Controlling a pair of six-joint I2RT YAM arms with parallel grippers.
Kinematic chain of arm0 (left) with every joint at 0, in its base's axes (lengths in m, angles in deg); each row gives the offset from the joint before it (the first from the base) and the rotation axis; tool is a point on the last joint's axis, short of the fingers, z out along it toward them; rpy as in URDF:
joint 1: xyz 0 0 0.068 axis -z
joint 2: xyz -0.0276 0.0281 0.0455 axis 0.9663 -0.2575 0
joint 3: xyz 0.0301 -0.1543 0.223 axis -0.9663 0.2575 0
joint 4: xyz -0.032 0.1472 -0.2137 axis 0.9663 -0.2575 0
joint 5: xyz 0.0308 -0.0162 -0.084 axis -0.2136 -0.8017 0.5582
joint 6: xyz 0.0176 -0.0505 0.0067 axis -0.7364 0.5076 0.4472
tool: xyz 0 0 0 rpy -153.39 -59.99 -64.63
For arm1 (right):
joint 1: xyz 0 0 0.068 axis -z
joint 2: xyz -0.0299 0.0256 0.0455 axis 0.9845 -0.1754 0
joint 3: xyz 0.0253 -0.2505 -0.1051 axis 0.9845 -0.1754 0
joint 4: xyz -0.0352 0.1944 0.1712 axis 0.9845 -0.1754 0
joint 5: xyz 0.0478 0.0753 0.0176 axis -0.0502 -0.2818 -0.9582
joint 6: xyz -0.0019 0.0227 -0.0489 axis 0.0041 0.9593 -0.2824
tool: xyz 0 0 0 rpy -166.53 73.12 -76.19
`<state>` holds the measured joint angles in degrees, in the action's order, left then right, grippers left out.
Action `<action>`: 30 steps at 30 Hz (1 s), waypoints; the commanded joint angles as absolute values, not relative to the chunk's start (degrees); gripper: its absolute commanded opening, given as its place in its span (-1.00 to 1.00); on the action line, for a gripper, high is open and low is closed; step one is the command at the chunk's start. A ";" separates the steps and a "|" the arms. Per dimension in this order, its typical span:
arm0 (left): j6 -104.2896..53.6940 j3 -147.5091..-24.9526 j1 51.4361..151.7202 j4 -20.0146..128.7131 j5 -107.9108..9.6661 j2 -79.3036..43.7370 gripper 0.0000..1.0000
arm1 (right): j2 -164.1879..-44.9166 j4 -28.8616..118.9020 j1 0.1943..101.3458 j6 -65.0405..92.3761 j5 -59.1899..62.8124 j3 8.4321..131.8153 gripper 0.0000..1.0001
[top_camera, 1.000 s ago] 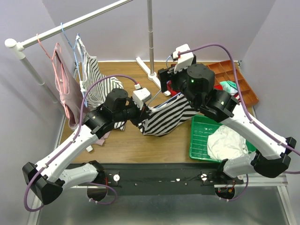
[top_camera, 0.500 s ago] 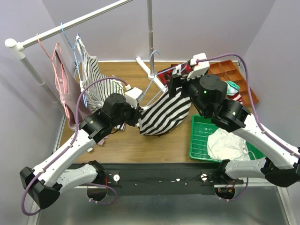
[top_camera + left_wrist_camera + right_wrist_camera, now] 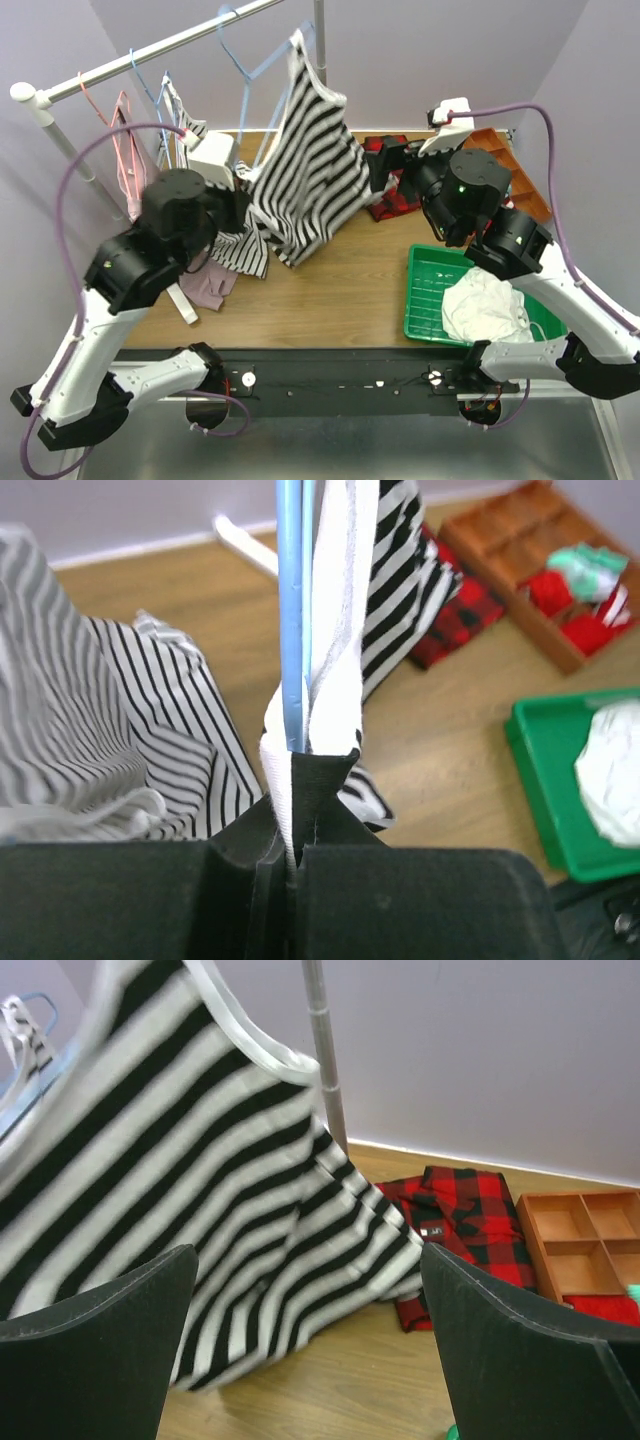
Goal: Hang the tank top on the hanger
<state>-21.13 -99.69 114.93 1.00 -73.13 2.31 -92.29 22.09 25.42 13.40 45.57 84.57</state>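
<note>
The tank top (image 3: pixel 312 165), with wide black-and-white stripes, hangs high over the table from the thin light-blue hanger (image 3: pixel 243 68), whose hook reaches up near the clothes rail. My left gripper (image 3: pixel 245 187) is shut on the top's white-trimmed edge and the hanger's bar. In the left wrist view the white fabric (image 3: pixel 335 630) is pinched between the jaws (image 3: pixel 290 855), and the hanger's blue bar (image 3: pixel 292 610) runs straight up out of the fold. My right gripper (image 3: pixel 385 168) stands open to the right of the top, apart from it. The right wrist view looks between its fingers (image 3: pixel 310 1350) at the striped cloth (image 3: pixel 230 1210).
A finer-striped top (image 3: pixel 235 248) and a pink top (image 3: pixel 135 190) hang at the left under the rail (image 3: pixel 150 52). A red plaid shirt (image 3: pixel 395 200) lies behind the right gripper. A green tray (image 3: pixel 425 300) holds white cloth (image 3: pixel 485 305); an orange organizer (image 3: pixel 500 160) sits far right.
My left arm has lifted the tank top and hanger from the table up towards the rail. The right gripper has drawn back to the right, away from the top.
</note>
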 commanded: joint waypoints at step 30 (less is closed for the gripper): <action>-9.81 -112.23 112.00 4.78 -83.49 -16.11 -1.00 | -93.79 21.01 25.05 17.58 48.30 82.03 1.00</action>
<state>-12.93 -108.84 114.02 -1.51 -80.69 -13.82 -96.09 21.89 25.42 16.24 46.29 83.13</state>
